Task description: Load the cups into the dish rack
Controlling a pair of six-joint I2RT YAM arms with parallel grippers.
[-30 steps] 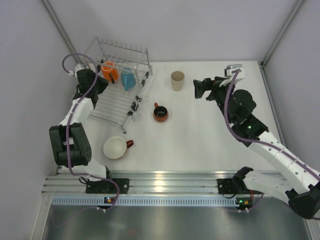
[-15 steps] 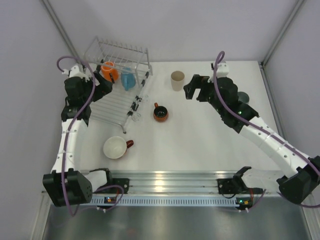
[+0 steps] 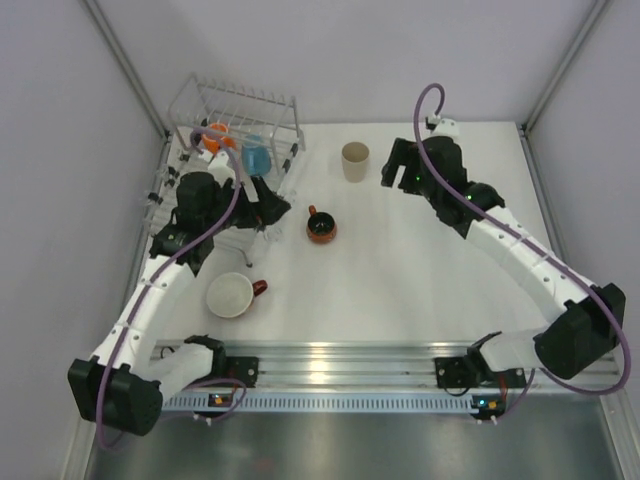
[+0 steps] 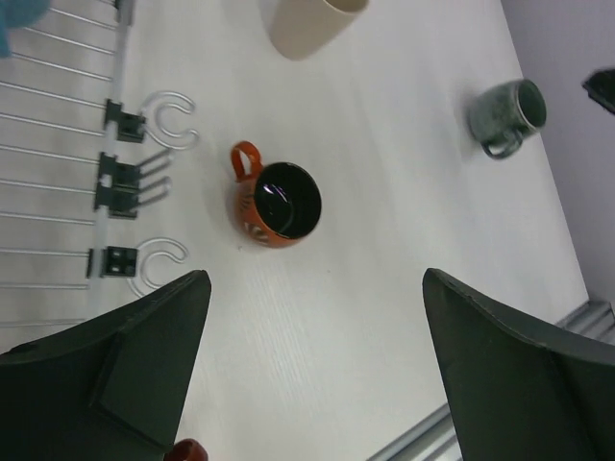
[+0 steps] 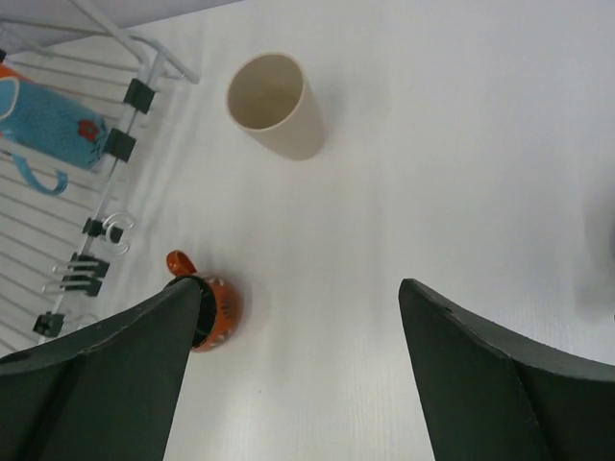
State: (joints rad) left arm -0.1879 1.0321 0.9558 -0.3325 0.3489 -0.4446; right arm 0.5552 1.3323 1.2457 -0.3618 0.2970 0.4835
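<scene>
The dish rack (image 3: pixel 236 104) stands at the back left with the orange mug (image 3: pixel 217 135) and the light blue mug (image 3: pixel 256 159) in it. On the table are the beige tumbler (image 3: pixel 355 160), the small dark red-handled mug (image 3: pixel 321 228) and the wide white cup (image 3: pixel 230 295). My left gripper (image 3: pixel 271 205) hovers open at the rack's right edge, above and left of the small mug (image 4: pixel 276 200); its jaws (image 4: pixel 315 283) hold nothing. My right gripper (image 3: pixel 392 168) hangs open just right of the tumbler (image 5: pixel 277 104), empty (image 5: pixel 300 285).
A grey-green mug (image 4: pixel 507 113) lies on the table's right side. The rack's (image 4: pixel 58 144) wire hooks and black clips stick out near the small mug. The aluminium rail (image 3: pixel 320 365) runs along the near edge; walls close in left and right.
My left gripper opened, left the orange mug in the rack and swung right across the rack to its right edge. My right gripper shifted a little, staying beside the tumbler.
</scene>
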